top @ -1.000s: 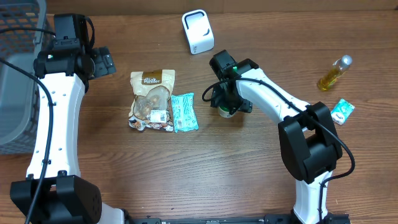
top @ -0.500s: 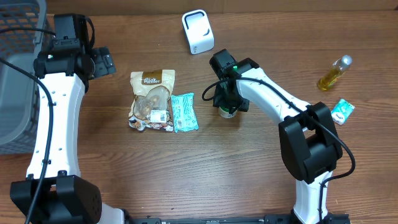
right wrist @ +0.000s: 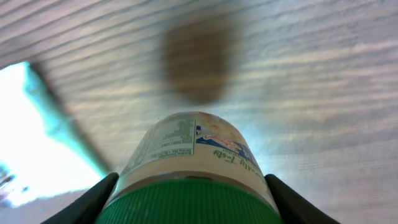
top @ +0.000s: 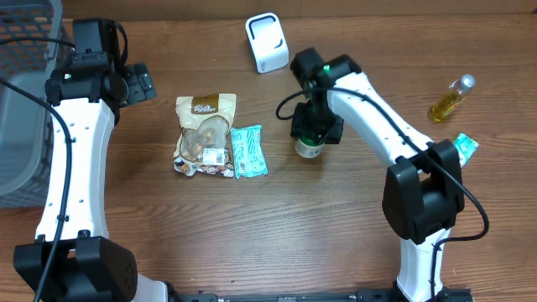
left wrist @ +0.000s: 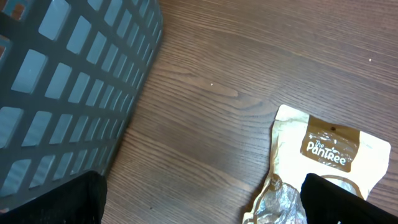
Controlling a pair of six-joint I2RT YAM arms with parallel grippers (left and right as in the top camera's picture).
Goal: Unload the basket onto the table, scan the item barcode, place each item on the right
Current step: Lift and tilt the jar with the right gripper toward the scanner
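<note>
My right hand (right wrist: 193, 205) is closed on the green-lidded jar (top: 309, 150), one finger (right wrist: 93, 199) on each side of the lid. The jar hangs upright near the middle of the desk (top: 336, 235), and the detached shadow under it in the wrist view makes me think it is just off the surface. My left hand (left wrist: 202, 199) is wide open and holds nothing, parked near the left edge between the grey basket (top: 21, 126) and the PanTree snack pouch (top: 204, 134).

The white scanner (top: 267, 42) stands by the far edge, well apart from the jar.

My worries from here:
- The grip is on the lid alone. If the lid turns or the fingers sit shallow, the jar could swing, tilt or drop on the way over.
- I see printed text on the label, but no barcode. If it faces away from the scanner window, I would have to rotate the wrist, and that is when a lid grip is most likely to slip.
- The scanner looks light. Coming in too low or too close could knock it over or push it off the far edge.
- The teal packet (top: 248, 151) lies just beside the jar, so a low sweep toward the left could drag it.
</note>
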